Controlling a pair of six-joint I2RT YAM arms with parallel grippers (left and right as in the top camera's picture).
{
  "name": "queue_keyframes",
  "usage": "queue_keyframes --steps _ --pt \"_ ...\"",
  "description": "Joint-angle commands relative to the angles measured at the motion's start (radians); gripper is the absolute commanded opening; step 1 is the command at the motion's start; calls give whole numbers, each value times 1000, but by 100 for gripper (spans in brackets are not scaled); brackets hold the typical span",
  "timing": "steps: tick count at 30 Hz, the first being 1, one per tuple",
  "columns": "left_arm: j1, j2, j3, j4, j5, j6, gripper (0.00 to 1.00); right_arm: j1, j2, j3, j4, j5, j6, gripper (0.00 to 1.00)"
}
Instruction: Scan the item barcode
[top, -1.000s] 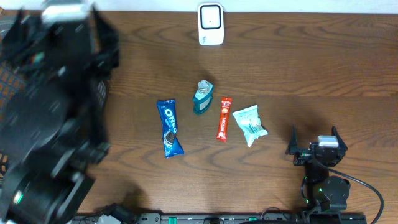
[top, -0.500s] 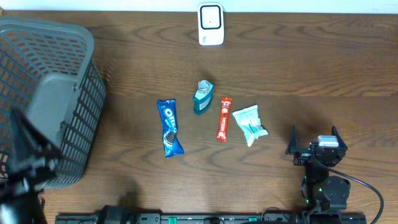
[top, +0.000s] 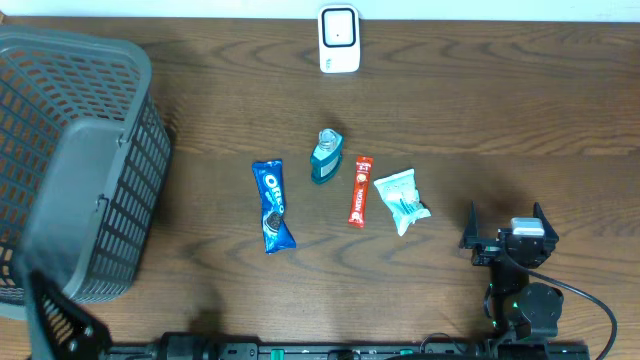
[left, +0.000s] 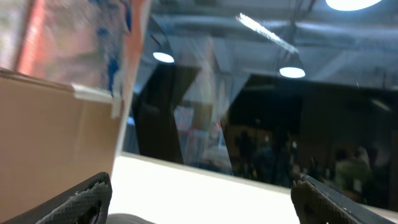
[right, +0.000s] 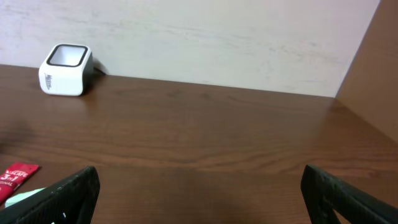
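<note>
Several items lie mid-table: a blue Oreo pack (top: 272, 205), a small teal bottle (top: 325, 157), a red sachet (top: 360, 191) and a pale green packet (top: 401, 200). The white barcode scanner (top: 339, 39) stands at the far edge. My right gripper (top: 505, 215) rests open at the near right, right of the packet, holding nothing. Its wrist view shows the scanner (right: 65, 61) far left and the red sachet (right: 15, 177) at the left edge. My left gripper (left: 202, 194) is open and empty, its camera tilted up at ceiling lights. Only a bit of the left arm (top: 55, 325) shows, bottom left.
A large grey mesh basket (top: 100, 200) stands upright, filling the left of the table. A cardboard box (left: 56, 137) shows in the left wrist view. Bare wood lies between the items and the scanner.
The left arm, which covered the left side of the overhead view, has swung down to the bottom left corner, uncovering the basket. The right arm and the items have not moved.
</note>
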Motion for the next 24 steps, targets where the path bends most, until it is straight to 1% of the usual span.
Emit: queue_keyframes --steps 1,10,12,15,24 --pt "36 -32 0 18 24 -6 92 8 -6 -1 -4 5 -13 99" --pt "38 -31 3 107 21 -5 93 8 -6 -1 -3 5 -13 99" --pt "38 -31 12 95 -13 -5 93 8 -6 -1 -4 5 -13 99" --pt "38 -32 25 27 -76 -5 93 8 -6 -1 -4 5 -13 99" --pt "38 -92 -1 19 -77 -1 93 8 -6 -1 -3 5 -13 99"
